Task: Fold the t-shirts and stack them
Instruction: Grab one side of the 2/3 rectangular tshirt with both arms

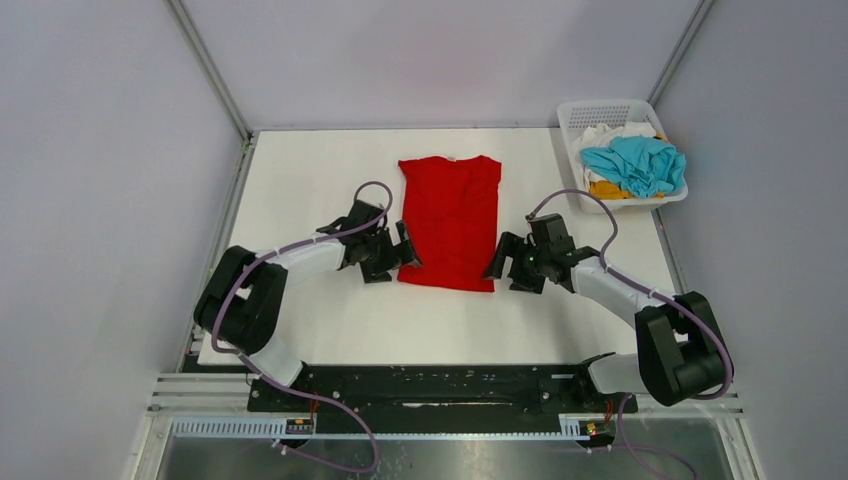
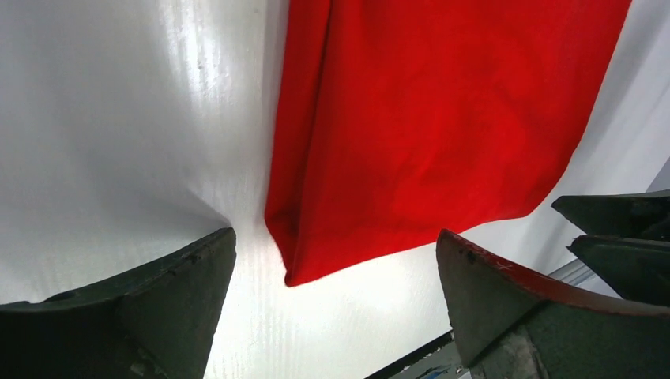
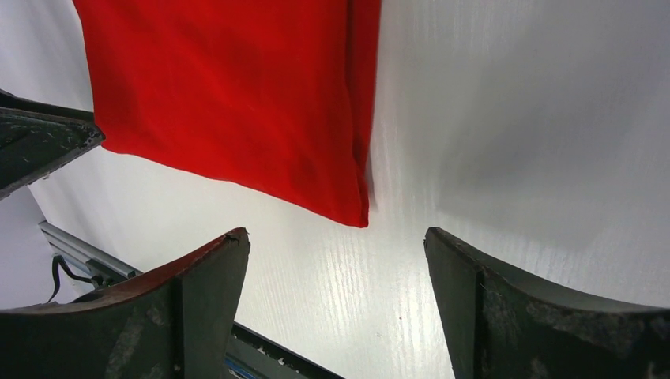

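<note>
Lying flat, one red t-shirt (image 1: 450, 220), three in basket (image 1: 600, 109)

No readable text, label, brand, number or sign anywhere in the three views.

Left wrist view: red shirt (image 2: 411, 118) ran off the top edge, one corner showing low centre. Both fingers (image 2: 150, 316) of the left gripper (image 2: 333, 237) were cut by the bottom edge. Right wrist view: the same for the shirt and for the right gripper (image 3: 333, 233) and its fingers (image 3: 174, 316). Overhead, upper right: in the basket (image 1: 600, 105), the white shirt (image 1: 605, 132) and orange-yellow shirt (image 1: 605, 190) lay mostly buried under the turquoise shirt (image 1: 635, 165).
</note>
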Tool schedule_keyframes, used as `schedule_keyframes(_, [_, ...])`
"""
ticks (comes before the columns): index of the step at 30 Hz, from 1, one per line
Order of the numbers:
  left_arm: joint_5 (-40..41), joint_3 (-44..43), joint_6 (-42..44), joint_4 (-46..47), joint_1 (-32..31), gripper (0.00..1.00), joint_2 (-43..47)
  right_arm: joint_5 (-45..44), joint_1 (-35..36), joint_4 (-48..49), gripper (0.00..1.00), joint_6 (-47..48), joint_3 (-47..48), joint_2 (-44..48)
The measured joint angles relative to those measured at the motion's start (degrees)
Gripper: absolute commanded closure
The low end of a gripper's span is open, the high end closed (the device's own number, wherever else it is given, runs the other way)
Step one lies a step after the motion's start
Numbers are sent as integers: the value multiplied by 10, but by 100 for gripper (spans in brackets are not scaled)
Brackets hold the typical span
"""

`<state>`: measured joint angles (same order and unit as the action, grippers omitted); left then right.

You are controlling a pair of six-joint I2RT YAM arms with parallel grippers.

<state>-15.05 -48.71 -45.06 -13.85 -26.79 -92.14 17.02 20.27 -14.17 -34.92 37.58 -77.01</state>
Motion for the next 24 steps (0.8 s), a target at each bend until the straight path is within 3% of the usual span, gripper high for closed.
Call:
schedule_keyframes(2, [-9, -7, -2, 4, 0, 14, -10, 0, 0, 1, 11, -1, 0, -1])
schedule_keyframes(3, [-14, -9, -4, 8, 1, 39, -15, 0, 1, 3, 11, -1, 0, -2])
schedule_keyframes(6, [-23, -6, -16, 24, 3, 88, -28, 0, 2, 11, 11, -2, -3, -7])
schedule_keyframes(8, [-24, 4, -15, 24, 3, 99, -42, 0, 3, 14, 11, -3, -6, -11])
schedule_keyframes(13, [-26, 6, -18, 22, 4, 100, -44, 1, 7, 25, 19, -8, -7, -29])
schedule_keyframes(16, [-28, 6, -18, 22, 4, 100, -45, 2, 14, 30, 28, -12, -7, -45])
schedule_keyframes(20, [-31, 6, -17, 23, 5, 100, -46, 6, 25, 36, 49, -18, -5, -60])
schedule_keyframes(24, [-35, 6, -15, 24, 6, 100, -47, 4, 34, 37, 80, -20, -5, -74])
